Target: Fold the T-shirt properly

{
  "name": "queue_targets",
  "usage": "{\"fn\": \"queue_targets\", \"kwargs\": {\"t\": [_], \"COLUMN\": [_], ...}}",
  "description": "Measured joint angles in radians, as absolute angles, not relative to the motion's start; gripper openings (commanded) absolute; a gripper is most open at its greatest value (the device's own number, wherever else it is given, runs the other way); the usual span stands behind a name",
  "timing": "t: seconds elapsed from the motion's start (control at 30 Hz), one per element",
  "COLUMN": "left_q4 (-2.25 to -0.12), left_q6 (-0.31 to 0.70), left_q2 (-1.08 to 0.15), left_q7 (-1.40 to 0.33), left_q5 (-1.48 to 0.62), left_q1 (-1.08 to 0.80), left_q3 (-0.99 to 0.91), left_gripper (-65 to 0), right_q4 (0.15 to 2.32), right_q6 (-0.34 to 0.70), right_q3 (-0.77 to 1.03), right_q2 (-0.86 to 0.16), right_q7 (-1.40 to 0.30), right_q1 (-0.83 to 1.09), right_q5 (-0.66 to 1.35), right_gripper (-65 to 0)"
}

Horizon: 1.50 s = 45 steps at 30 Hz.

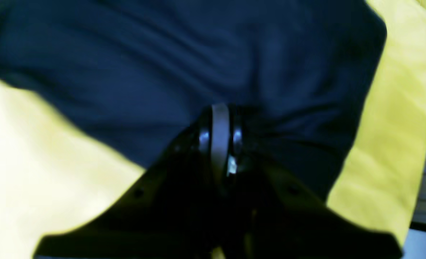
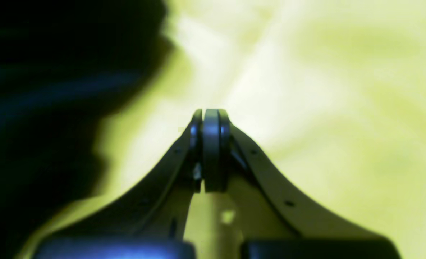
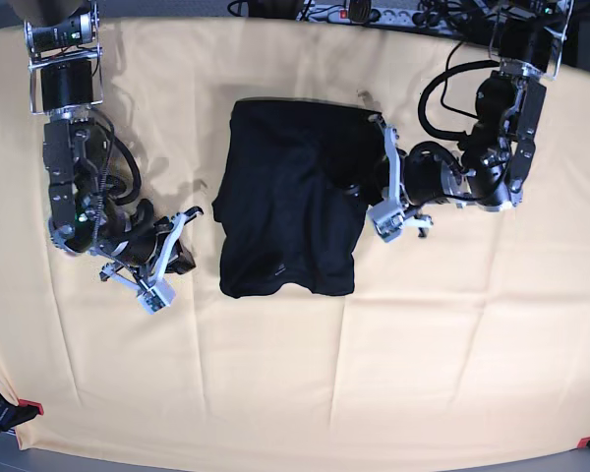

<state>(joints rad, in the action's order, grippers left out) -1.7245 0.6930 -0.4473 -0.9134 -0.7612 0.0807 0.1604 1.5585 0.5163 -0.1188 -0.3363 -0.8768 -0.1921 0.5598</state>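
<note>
Left pincer (image 1: 220,118) closed at T-shirt (image 3: 290,197) edge.

Both wrist views are soft and out of focus, with a greenish-yellow cast laid over the pale yellow-cream cloth (image 2: 324,108). The plain black soft-fabric T-shirt (image 1: 162,64) is rendered bluish and smeared. The base view is evenly lit and sharp, with faint shadows beside the arms.

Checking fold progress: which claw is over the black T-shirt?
The left claw, at the T-shirt's edge; the right claw sits apart over yellow cloth.
</note>
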Motion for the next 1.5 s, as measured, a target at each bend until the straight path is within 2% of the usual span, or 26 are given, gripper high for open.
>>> {"fn": "queue_targets", "kwargs": {"t": [0.17,0.27,0.4,0.6,0.97,1.23,1.5], "left_q4": [-1.782,-1.793,-1.81,-1.928,-2.222,-2.245,-2.242], "left_q6": [0.691,0.693,0.693,0.69,0.664,0.661,0.659], "left_q2": [-0.506,-0.524,-0.529,-0.529,-0.529,-0.532,-0.509], "left_q7": [-0.998,-1.021,-1.047,-1.098,-1.126,-1.195,-1.216], "left_q5": [-1.016,-1.122,-1.143,-1.222,-1.23,-1.224,-1.187], "left_q1": [0.078,0.065,-0.017,-0.157,-0.546,-0.844,-1.145], "left_q3": [0.001,-0.076,-0.175,-0.349,-0.617,-0.727,-0.731], "left_gripper": [-65.0,-65.0,-65.0,-65.0,-65.0,-65.0,-65.0], "right_q4": [1.729,1.797,1.89,2.031,2.252,2.264,2.223], "right_q6": [0.675,0.691,0.693,0.693,0.695,0.695,0.697], "right_q3": [0.112,0.233,0.337,0.47,0.667,0.735,0.733], "right_q2": [-0.336,-0.338,-0.337,-0.336,-0.336,-0.336,-0.337], "right_q7": [-1.01,-1.142,-1.243,-1.253,-1.248,-1.287,-1.305], "right_q1": [-0.13,-0.066,0.047,0.251,0.674,0.924,1.147], "right_q5": [0.967,1.173,1.341,1.359,1.369,1.365,1.365], "right_gripper": [-65.0,-65.0,-65.0,-65.0,-65.0,-65.0,-65.0]}}
